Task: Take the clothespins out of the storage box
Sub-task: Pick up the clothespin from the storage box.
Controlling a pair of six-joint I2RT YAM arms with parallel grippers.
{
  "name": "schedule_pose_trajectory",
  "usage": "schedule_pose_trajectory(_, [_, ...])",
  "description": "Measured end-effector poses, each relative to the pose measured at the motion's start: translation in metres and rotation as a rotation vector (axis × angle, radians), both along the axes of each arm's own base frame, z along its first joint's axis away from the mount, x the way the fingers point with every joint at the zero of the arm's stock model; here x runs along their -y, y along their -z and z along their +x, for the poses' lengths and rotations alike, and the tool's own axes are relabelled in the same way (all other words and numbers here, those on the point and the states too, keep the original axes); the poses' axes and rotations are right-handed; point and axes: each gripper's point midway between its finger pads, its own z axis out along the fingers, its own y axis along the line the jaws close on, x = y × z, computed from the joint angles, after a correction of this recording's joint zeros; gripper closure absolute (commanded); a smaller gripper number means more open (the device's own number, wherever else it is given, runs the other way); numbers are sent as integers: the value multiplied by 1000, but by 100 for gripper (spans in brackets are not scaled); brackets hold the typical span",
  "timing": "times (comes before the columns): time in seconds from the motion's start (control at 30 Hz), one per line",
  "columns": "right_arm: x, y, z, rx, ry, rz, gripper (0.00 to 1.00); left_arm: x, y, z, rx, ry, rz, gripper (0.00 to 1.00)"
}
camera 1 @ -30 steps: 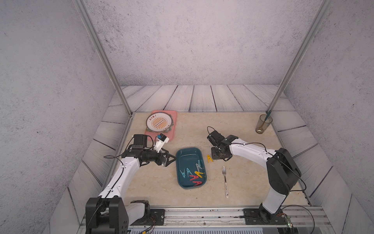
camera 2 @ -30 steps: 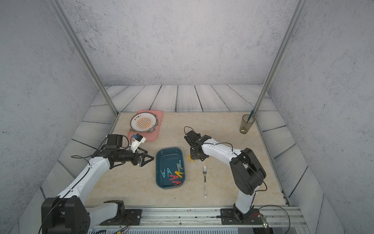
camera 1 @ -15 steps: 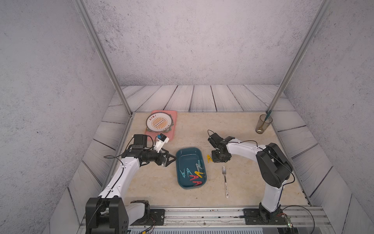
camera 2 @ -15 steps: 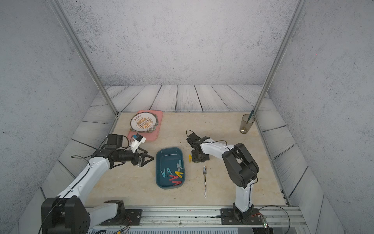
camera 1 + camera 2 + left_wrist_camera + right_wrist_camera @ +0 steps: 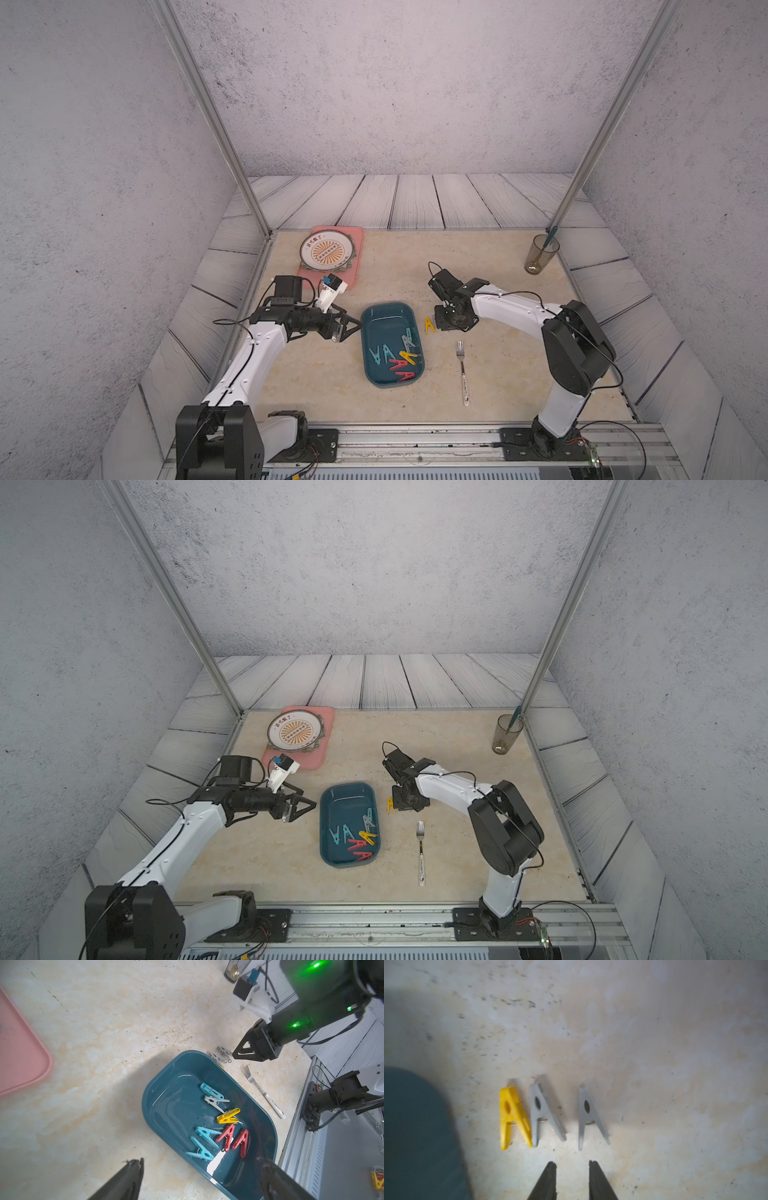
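In both top views my right fingers (image 5: 442, 323) sit low over the table (image 5: 498, 374), just right of the storage box (image 5: 368, 320). They have just parted, so I judge another one delivered.

Left wrist view: my left fingers (image 5: 129, 1178) stand wide apart, empty. Seven clothespins (image 5: 227, 1115) remain in the box.

Right wrist view: a yellow clothespin (image 5: 510, 1118) and two grey clothespins (image 5: 588, 1118) lie free on the table.

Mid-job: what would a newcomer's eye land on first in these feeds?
The bright clothespins clustered at one end of the dark teal storage box: red, yellow, light blue, grey. Next, the row of three pegs, one yellow and two grey, on the table beside the box, with the right pincer slightly open and empty close by. The left pincer hangs wide open at the box's other side.
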Motion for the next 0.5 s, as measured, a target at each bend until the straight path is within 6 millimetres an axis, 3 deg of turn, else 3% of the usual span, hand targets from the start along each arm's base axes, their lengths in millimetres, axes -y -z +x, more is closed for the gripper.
schedule_pose_trajectory(0.23, [-61,-49,-17,89,-145,93,67,0,0,0,0,0,0,7])
schedule_pose_trajectory(0.5, [-112,-71,-48,102,-282,127,67,0,0,0,0,0,0,7])
